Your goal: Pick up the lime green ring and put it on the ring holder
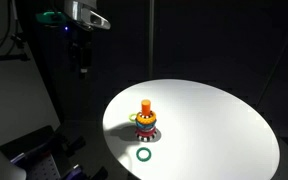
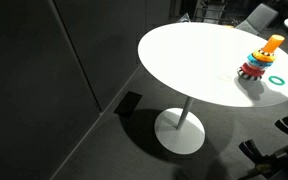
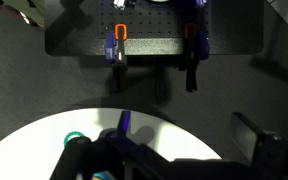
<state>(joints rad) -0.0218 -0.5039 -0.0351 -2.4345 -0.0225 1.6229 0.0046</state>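
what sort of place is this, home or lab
Probably a lab or test studio: black panel walls, a round white table, and clamps on a black board in the wrist view.

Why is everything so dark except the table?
In both exterior views the white table is brightly lit, nearly washed out, against a dim room; the ring holder and dark green ring show clearly. In the wrist view the gripper is a dark, murky shape.

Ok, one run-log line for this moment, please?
gripper: high, far from ring, open | lime green ring: flat on table beside ring holder, not on peg | grasp: not yet done
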